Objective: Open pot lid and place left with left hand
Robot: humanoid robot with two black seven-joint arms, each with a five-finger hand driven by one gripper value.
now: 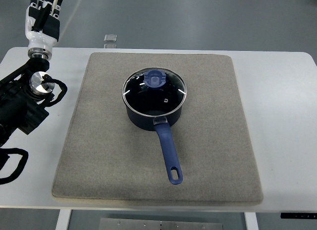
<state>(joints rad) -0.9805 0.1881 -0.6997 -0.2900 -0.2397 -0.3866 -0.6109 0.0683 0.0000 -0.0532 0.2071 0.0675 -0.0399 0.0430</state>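
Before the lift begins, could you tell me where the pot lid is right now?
In the top view, the glass lid sits closed on the blue pot near the middle of the grey mat, well right of the left hand.

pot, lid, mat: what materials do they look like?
Pot: dark blue, glossy, probably enamelled or coated metal; its handle is matte blue, likely plastic or silicone. Lid: clear glass, since the pot's inside shows through, with a shiny metal rim and a blue knob that looks plastic. Mat: grey, fuzzy and non-reflective, felt-like fabric.
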